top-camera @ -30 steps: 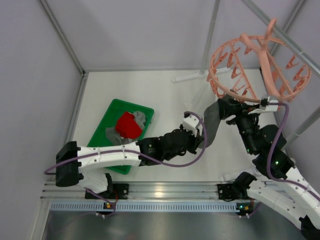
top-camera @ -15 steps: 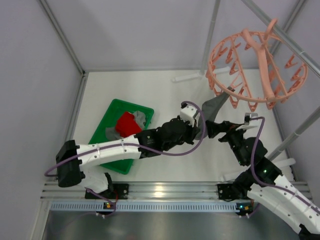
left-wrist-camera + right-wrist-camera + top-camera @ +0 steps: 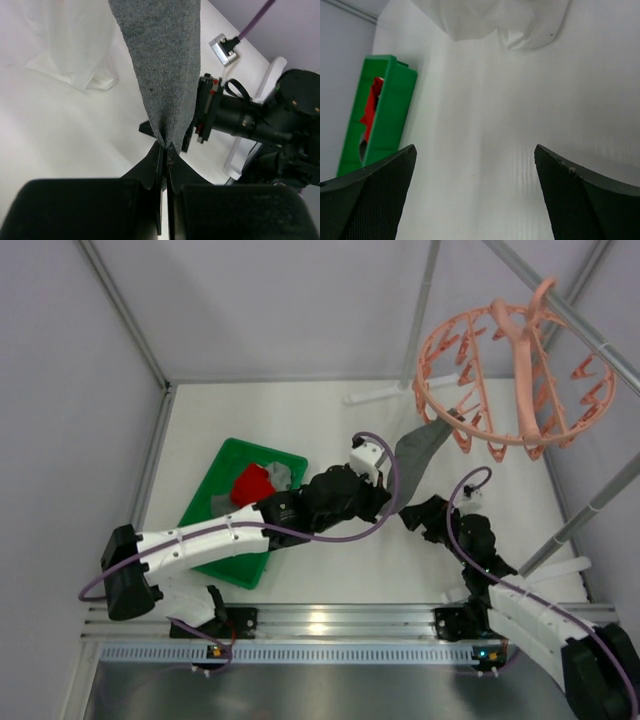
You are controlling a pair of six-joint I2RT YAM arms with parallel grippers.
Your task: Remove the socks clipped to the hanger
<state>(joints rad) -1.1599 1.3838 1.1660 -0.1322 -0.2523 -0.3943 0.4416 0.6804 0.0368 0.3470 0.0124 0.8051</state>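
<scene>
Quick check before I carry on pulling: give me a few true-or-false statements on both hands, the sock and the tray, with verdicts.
1. The left hand is shut on a grey sock. True.
2. The right hand grips the same sock. False: its fingers are spread wide, with only bare table between them.
3. The green tray holds nothing. False: a red sock lies in it, among grey ones.
4. In the top view, the grey sock runs from the left hand up to the rim of the hanger. True.
</scene>
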